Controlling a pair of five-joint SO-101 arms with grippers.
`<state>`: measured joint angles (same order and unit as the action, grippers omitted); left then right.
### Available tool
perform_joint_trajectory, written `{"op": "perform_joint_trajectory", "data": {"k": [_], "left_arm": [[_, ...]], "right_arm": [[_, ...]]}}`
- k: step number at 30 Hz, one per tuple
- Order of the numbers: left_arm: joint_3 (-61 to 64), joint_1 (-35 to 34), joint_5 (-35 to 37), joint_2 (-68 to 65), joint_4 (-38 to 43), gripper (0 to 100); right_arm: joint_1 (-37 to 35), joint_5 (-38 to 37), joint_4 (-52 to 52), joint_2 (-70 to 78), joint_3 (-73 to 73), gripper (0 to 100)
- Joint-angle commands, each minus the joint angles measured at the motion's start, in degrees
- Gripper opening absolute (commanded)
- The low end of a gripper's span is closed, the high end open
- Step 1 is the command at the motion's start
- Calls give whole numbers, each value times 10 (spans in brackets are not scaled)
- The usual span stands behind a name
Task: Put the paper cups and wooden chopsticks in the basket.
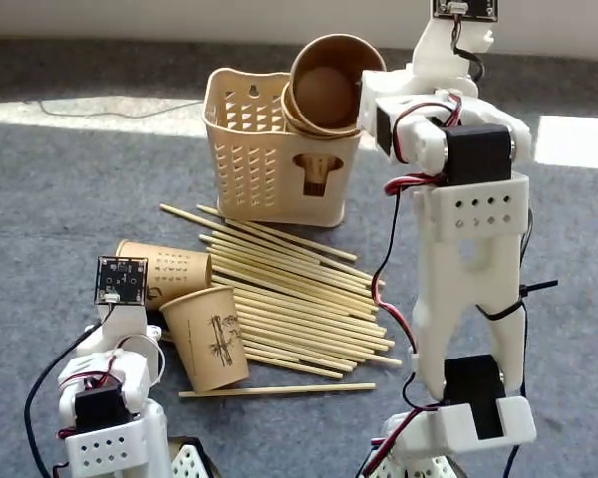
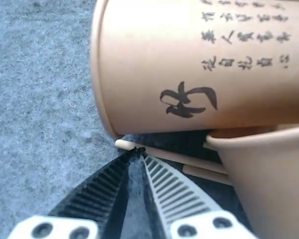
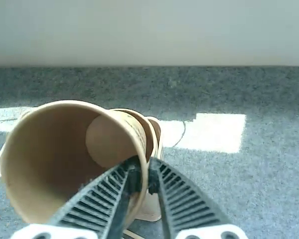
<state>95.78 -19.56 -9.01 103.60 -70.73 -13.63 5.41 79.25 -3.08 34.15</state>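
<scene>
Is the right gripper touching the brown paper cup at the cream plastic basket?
Touching. The right wrist view shows the right gripper pinching the rim wall of the brown paper cup between its fingers, one inside, one outside.

i see a grey carpet [image 1: 60, 219] running up to a pale wall [image 1: 179, 15]. close to the wall a sunlit patch [image 1: 100, 119] lies on the carpet, and what may be a thin cable [image 1: 55, 102] runs along its wall-side edge.
</scene>
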Motion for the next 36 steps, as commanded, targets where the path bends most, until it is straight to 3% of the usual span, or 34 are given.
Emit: {"op": "perform_joint_trajectory", "data": {"k": [1,20,36], "left_arm": [[6,-7,-1,5,10,24],[6,-7,-1,5,10,24],[6,-7,-1,5,10,24]], "right_arm": [[-7,4,-19,-6,17,143],[-48,3,-186,30,0,163],[-48,3,-189,93,1,163]]}}
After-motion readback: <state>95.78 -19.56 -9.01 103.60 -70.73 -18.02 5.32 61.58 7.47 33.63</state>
